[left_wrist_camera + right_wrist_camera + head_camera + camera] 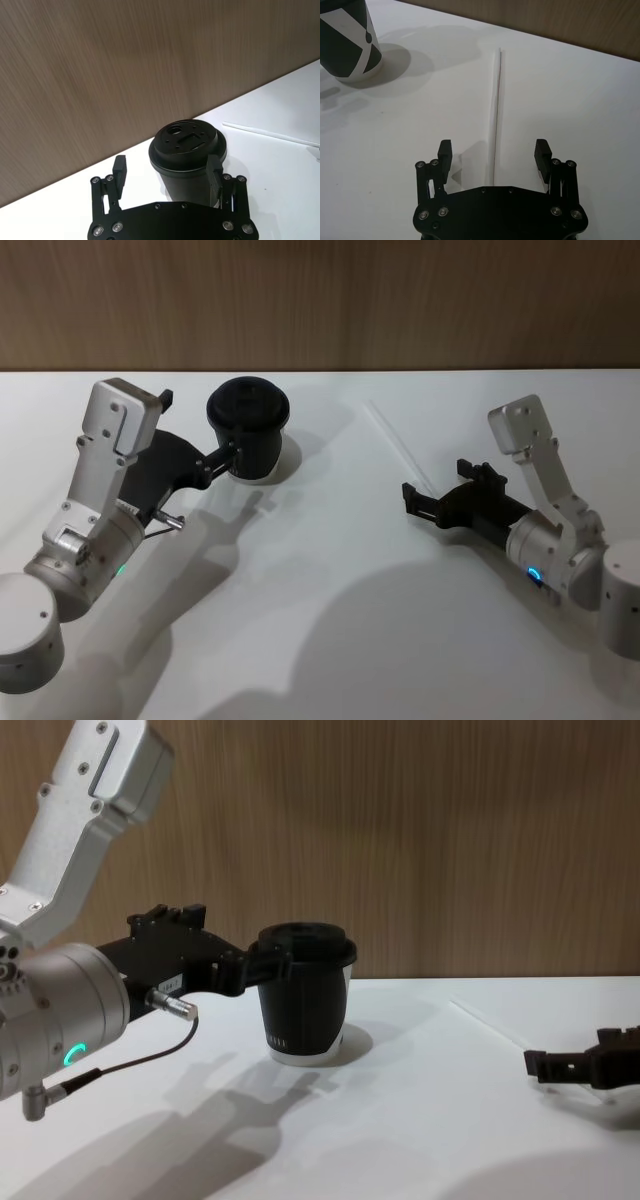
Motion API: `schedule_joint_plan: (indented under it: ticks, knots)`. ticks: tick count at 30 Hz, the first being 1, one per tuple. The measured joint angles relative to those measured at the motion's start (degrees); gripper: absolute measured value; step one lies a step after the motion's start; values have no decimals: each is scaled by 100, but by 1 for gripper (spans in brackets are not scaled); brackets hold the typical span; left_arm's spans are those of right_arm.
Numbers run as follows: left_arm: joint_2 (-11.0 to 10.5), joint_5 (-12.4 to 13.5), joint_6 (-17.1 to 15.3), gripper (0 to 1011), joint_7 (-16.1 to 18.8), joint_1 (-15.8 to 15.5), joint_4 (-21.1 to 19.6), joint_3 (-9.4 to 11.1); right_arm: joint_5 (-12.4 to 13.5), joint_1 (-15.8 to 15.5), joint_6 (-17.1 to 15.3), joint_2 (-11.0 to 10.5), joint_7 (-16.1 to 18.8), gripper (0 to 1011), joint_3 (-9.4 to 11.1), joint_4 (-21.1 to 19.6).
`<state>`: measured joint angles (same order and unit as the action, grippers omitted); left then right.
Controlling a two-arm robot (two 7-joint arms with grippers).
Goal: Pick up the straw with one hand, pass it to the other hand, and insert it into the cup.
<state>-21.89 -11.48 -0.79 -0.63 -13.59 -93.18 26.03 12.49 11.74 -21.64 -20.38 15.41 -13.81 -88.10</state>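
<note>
Right wrist view: straw (496, 110) lined up

The right claw (493, 148) is open astride the straw's near end, which lies flat on the table (580, 100). Lower squarely and pinch gently; it may roll. The left claw (167, 165), open, flanks the cup (187, 145).

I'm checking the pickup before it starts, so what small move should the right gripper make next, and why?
Probably lower the right gripper straight down and close on the straw. Its jaws are open, and the straw lies flat on the table with its near end running between them, so no sideways shift looks needed. The left gripper waits open by the cup.
</note>
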Motion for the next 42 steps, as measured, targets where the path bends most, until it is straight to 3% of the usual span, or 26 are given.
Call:
schedule_joint_plan:
  ticks: [12,22,24,32,34,42]
  knots:
    - [0,0,0,1000,0,0,0,0,-72,41,-53,55,29,998,0,111]
    - [0,0,0,1000,0,0,0,0,-114,37,-93,87,51,755,20,113]
    - [0,0,0,1000,0,0,0,0,-120,33,-98,90,57,658,22,108]
    - [0,0,0,1000,0,0,0,0,-137,20,-127,102,85,444,25,97]
    - [0,0,0,1000,0,0,0,0,-140,16,-138,104,88,333,25,95]
    - [0,0,0,1000,0,0,0,0,-152,2,-176,115,90,107,19,91]
